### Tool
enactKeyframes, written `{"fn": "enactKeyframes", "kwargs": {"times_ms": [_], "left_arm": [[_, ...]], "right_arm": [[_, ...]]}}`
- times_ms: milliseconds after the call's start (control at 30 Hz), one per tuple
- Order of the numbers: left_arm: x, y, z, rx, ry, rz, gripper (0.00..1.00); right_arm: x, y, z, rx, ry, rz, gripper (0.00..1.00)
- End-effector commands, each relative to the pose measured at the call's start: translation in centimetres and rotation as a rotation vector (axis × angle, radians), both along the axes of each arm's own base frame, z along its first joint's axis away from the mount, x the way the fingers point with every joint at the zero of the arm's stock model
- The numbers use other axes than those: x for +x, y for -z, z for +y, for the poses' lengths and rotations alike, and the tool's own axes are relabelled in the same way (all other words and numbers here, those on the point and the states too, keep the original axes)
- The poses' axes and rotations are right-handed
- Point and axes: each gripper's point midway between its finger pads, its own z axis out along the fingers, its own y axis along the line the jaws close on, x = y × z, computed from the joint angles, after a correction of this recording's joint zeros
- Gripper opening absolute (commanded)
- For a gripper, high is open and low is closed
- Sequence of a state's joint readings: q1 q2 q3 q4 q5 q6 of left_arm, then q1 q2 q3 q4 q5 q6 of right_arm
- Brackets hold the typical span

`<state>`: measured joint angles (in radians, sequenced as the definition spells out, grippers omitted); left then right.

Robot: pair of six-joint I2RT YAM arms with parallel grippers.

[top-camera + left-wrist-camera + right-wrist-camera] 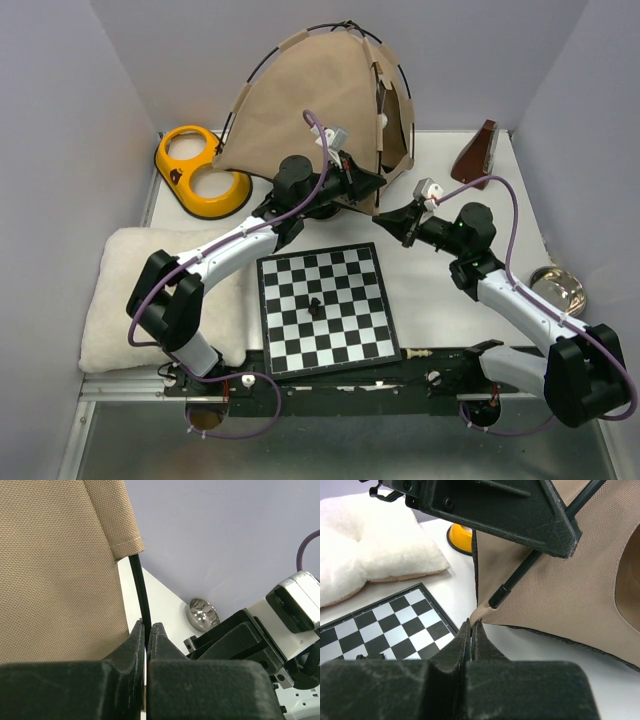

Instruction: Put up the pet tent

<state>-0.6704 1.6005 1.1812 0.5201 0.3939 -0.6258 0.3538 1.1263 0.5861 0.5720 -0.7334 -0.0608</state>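
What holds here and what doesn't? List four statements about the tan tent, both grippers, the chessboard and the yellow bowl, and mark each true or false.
1. The left gripper is shut on a thin black pole of the tan fabric pet tent. True.
2. The right gripper hangs open over the black-and-white chessboard. False: it is shut on a corner of the tent's fabric, just beyond the board.
3. One dark piece stands on the chessboard. True.
4. The yellow double bowl sits on the fluffy white cushion. False: it sits on the table beyond the cushion, beside the tent.
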Motion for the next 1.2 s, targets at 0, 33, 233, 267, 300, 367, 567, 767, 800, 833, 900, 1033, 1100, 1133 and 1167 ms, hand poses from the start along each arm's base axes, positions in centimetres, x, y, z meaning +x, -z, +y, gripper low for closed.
{"fn": "enactKeyframes", "kwargs": {"times_ms": [0,33,233,267,300,367,567,767,800,833,900,1033,1100,1133,1167], "left_arm": [[2.1,-3.3,2.4,-0.020,-0.103,-0.119,0.00],[2.4,-3.4,2.4,-0.022,-0.109,-0.117,0.00],[3.1,-4.6,2.3,-0.038,-0.117,-0.136,0.00],[3.2,-4.7,2.4,-0.039,-0.123,-0.134,0.00],[3.3,-4.6,2.4,-0.038,-0.124,-0.129,0.00],[3.4,-4.5,2.4,-0.033,-0.129,-0.127,0.00],[4.1,-4.4,2.6,-0.028,-0.157,-0.108,0.00],[4.2,-4.6,2.2,-0.056,-0.150,-0.061,0.00],[4.2,-4.4,2.1,-0.048,-0.146,-0.056,0.00],[4.3,-4.4,2.0,-0.047,-0.147,-0.055,0.00],[4.1,-4.3,2.0,-0.045,-0.140,-0.056,0.00],[4.0,-3.6,1.8,-0.028,-0.136,-0.038,0.00],[3.9,-3.1,1.8,-0.012,-0.143,-0.035,0.00],[3.8,-3.1,1.7,-0.005,-0.138,-0.039,0.00],[3.7,-2.9,1.6,0.002,-0.141,-0.038,0.00]], "right_arm": [[-1.2,0.0,0.3,-0.015,-0.046,-0.019,0.01],[-1.3,0.1,0.3,-0.018,-0.050,-0.015,0.01],[-1.6,0.5,0.4,-0.026,-0.063,-0.010,0.01],[-1.6,0.6,0.3,-0.031,-0.063,-0.010,0.01],[-1.6,0.6,0.4,-0.033,-0.064,-0.011,0.01],[-1.7,0.9,0.4,-0.038,-0.067,-0.008,0.01],[-1.9,0.8,0.5,-0.050,-0.086,-0.026,0.01],[-2.0,1.1,0.7,-0.075,-0.093,-0.043,0.01],[-1.9,1.0,0.7,-0.075,-0.091,-0.045,0.01],[-1.9,1.1,0.7,-0.077,-0.093,-0.046,0.01],[-1.8,1.0,0.7,-0.077,-0.091,-0.046,0.01],[-1.7,0.8,0.8,-0.077,-0.086,-0.053,0.01],[-1.7,0.8,0.8,-0.087,-0.091,-0.070,0.01],[-1.6,0.6,0.8,-0.081,-0.086,-0.071,0.01],[-1.6,0.5,0.8,-0.083,-0.086,-0.073,0.01]]}}
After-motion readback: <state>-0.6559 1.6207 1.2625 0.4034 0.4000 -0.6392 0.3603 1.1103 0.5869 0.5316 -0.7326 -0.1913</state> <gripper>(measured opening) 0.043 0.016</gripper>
